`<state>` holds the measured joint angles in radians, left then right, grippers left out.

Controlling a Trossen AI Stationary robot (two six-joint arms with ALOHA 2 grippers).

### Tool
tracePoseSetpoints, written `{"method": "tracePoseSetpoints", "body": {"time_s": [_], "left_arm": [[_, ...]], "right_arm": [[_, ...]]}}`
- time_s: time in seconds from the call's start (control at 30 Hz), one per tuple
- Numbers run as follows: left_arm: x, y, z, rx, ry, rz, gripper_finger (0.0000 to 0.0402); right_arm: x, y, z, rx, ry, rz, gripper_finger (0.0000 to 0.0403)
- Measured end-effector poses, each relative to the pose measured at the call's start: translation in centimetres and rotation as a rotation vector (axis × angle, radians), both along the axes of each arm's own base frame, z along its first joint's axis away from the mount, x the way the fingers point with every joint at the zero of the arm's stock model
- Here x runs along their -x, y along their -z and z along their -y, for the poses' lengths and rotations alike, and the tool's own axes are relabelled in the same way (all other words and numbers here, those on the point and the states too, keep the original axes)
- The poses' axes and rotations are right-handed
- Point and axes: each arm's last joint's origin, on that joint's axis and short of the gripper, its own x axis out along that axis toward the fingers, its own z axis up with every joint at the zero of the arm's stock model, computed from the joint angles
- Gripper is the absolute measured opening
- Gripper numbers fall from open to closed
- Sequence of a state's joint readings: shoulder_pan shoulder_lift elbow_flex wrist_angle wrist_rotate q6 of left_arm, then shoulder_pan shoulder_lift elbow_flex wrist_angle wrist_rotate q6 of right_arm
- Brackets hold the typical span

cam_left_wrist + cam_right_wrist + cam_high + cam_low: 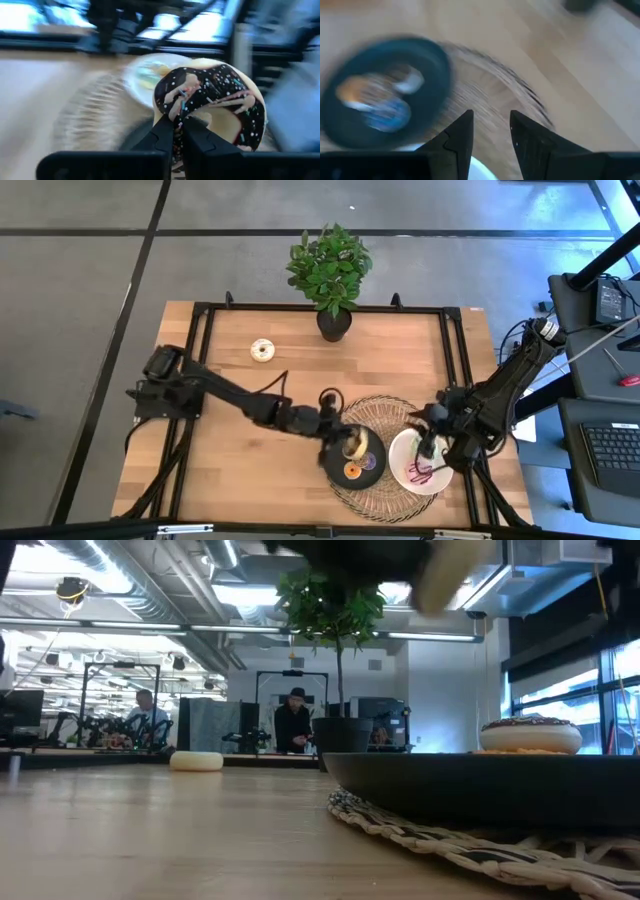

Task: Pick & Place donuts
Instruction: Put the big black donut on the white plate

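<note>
My left gripper (347,448) hangs over the round black plate (372,463), shut on a chocolate-iced donut with sprinkles (215,102). Its tan underside shows at the top of the low view as the donut (450,570). An orange mini donut (352,471) lies on the black plate. A white donut (263,350) lies flat on the table toward the far left, also visible as the white donut (196,761). My right gripper (491,127) is open with nothing between its fingers, above the round white plate (405,455), which holds a pink and purple item (418,472). My left gripper pinches the chocolate donut's ring at its edge (179,117) between the two fingers (162,135). The donut is lifted clear above the black plate and tilted, its iced face turned toward the wrist camera.
A woven round placemat (385,412) lies under both plates. A potted plant (331,275) stands at the far edge. A dark-topped donut (530,733) shows above the black plate's rim (480,780). Bare wood spreads left of the plates. People sit in the room beyond.
</note>
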<state>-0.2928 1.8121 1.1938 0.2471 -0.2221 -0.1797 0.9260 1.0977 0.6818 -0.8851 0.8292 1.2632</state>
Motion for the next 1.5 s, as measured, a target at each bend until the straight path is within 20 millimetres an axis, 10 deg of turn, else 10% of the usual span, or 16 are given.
{"method": "tracePoseSetpoints", "body": {"time_s": [0.7,1.2,1.5], "left_arm": [[-2.3,1.5,-1.4,-0.162,-0.112,0.163,0.0012],[-2.2,1.7,-1.7,-0.194,-0.235,0.148,0.0014],[-2.2,1.6,-1.7,-0.191,-0.238,0.150,0.0014]], "right_arm": [[-4.8,-3.9,-2.3,0.231,-0.397,0.305,0.0130],[-5.7,-3.7,-1.7,-0.032,-0.205,0.363,0.0270],[-7.1,-2.9,-1.1,-0.098,-0.092,0.372,0.0281]]}}
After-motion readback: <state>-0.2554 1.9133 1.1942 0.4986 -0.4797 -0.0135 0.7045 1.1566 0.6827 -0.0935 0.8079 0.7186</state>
